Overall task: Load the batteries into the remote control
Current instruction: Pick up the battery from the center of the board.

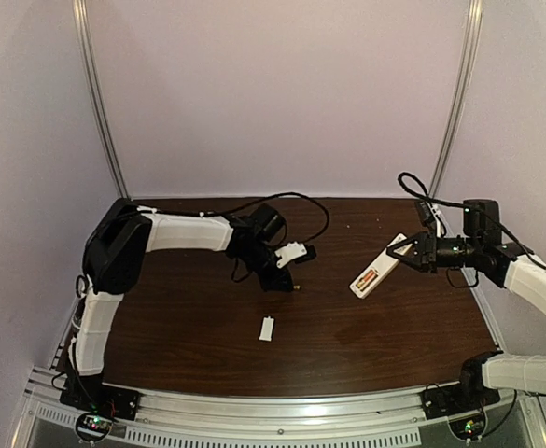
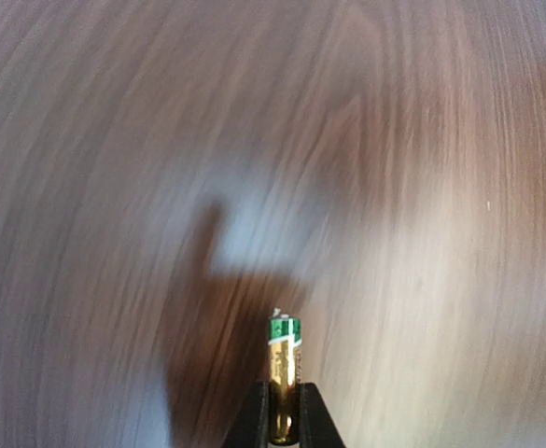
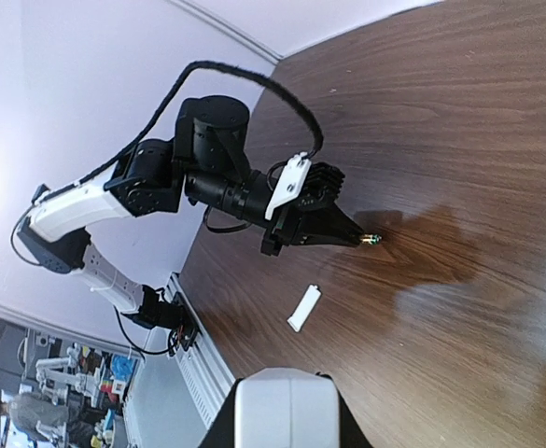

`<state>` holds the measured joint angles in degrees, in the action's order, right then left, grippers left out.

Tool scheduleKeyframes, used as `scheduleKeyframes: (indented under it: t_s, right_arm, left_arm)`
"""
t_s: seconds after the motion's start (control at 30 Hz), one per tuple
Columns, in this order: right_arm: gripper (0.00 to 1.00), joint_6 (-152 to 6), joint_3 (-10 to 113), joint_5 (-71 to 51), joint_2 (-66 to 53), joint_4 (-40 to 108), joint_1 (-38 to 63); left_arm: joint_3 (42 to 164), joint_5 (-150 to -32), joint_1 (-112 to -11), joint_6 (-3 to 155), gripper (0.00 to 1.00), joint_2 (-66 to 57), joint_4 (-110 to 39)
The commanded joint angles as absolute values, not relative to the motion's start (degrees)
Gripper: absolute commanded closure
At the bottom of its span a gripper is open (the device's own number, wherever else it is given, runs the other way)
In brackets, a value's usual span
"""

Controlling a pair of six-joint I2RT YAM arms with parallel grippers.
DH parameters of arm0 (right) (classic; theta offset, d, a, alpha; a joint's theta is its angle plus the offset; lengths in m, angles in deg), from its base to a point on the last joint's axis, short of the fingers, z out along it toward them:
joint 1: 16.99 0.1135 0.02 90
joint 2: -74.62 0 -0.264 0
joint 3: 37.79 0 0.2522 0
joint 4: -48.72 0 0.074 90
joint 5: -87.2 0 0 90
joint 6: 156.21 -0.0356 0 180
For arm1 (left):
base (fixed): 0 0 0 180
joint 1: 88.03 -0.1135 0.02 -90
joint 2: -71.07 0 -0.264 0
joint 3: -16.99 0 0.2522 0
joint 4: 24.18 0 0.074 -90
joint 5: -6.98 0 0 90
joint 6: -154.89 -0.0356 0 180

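A small gold battery with a green end sticks out from between the tips of my left gripper, which is shut on it. From above, that gripper points down at the table left of centre, the battery at its tip just over the wood. My right gripper is shut on one end of the slim white remote control, held above the table on the right, an orange patch on its upturned side. The remote's white end fills the bottom of the right wrist view.
A small loose white cover plate lies on the dark wooden table in front of the left gripper, also seen as the cover plate from the right wrist. Metal rails run along the near edge; pale walls enclose the back and sides.
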<state>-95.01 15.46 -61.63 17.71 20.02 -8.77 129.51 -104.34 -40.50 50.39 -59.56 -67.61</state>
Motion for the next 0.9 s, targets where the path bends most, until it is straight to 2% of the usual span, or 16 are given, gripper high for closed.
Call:
scheduleKeyframes:
  t_s: [0.0,0.13,0.37,0.57,0.87]
  right_arm:
    - [1.0,-95.7,16.3,-65.1,19.7,27.4,-3.9]
    - [1.0,-94.7,17.7,-64.1,20.2,28.7,1.0]
    - [1.0,-94.3,18.5,-63.4,19.5,29.7,3.7]
    - [1.0,-94.4,18.8,-62.1,17.8,30.1,5.5]
    - [1.0,-94.7,19.0,-60.3,16.8,30.2,7.4]
  left_arm:
    - [119.1,-103.5,-43.4,58.3,1.0,-48.4,-61.0]
    - [111.3,-101.9,-43.4,62.3,1.0,-41.7,-59.2]
    - [100.5,-99.3,-43.6,66.9,1.0,-33.0,-60.0]
    - [95.8,-96.8,-44.0,68.1,1.0,-32.2,-60.9]
    - [95.8,-93.2,-46.5,69.4,0.99,-35.5,-61.3]
